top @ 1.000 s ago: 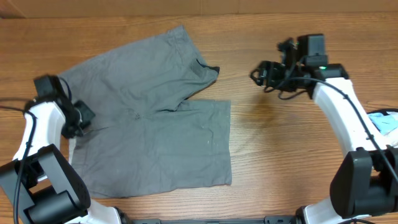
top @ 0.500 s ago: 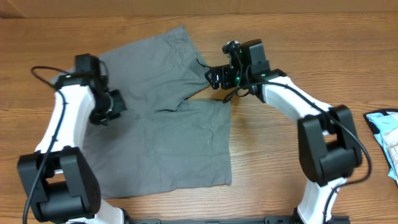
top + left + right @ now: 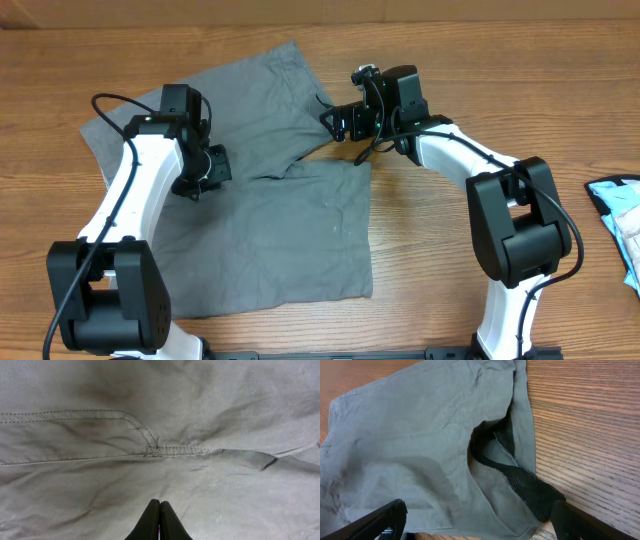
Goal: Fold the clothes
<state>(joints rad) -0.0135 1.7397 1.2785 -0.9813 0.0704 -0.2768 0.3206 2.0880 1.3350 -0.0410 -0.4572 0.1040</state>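
Note:
The clothes, grey shorts [image 3: 270, 230], lie spread flat on the wooden table. My left gripper [image 3: 208, 170] hovers over their left middle. In the left wrist view its fingers [image 3: 160, 510] are pressed together with nothing between them, just short of the stitched pocket seam [image 3: 150, 442]. My right gripper [image 3: 335, 118] is at the right corner of the upper leg. It stands wide open [image 3: 480, 527], one finger on each side of the shorts [image 3: 410, 435] corner, where a black ribbed band [image 3: 530, 487] shows. It holds nothing.
A blue and white cloth [image 3: 618, 215] lies at the table's right edge. Bare wood [image 3: 450, 270] lies to the right of the shorts. A cardboard strip [image 3: 300, 8] runs along the back.
My left arm has swung right, from the shorts' left edge onto their middle. My right arm has moved left to the upper leg's corner, and its fingers have opened wider.

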